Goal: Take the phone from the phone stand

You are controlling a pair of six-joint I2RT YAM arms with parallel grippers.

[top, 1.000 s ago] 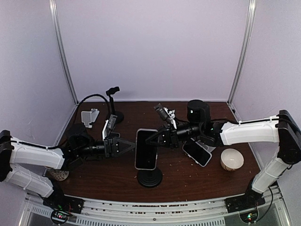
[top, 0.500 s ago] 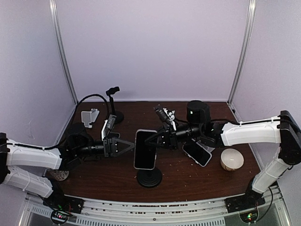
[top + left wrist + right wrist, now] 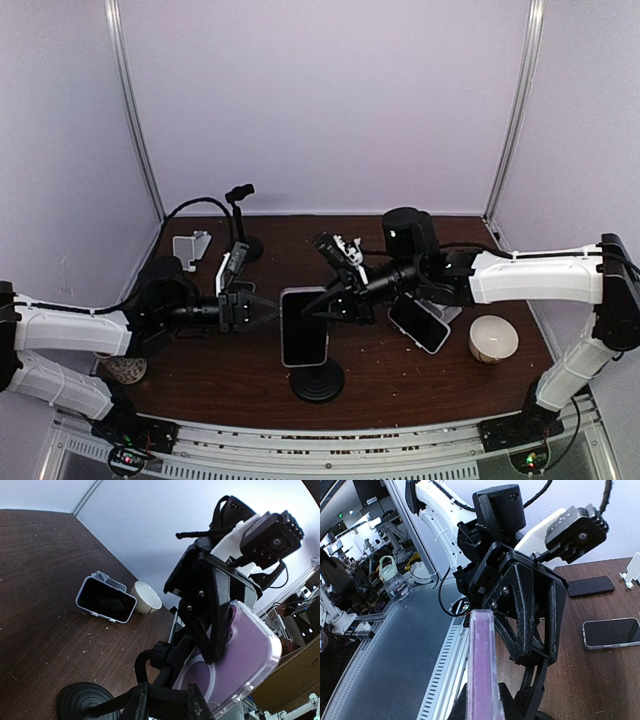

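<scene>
Phone in clear purple case (image 3: 303, 330) is clamped mid-frame by right gripper (image 3: 327, 305), black round-based stand (image 3: 318, 381) by left gripper (image 3: 270, 313).

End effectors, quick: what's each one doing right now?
Left end effector: closed on the phone stand.
Right end effector: closed on the phone.

Both arms stretch inward, low and nearly level, from opposite sides, the left claw (image 3: 268, 312) with its fingers drawn in around the stand (image 3: 318, 380) from the left, and the right claw (image 3: 317, 306) clamped on the phone's (image 3: 303, 335) right edge.
</scene>
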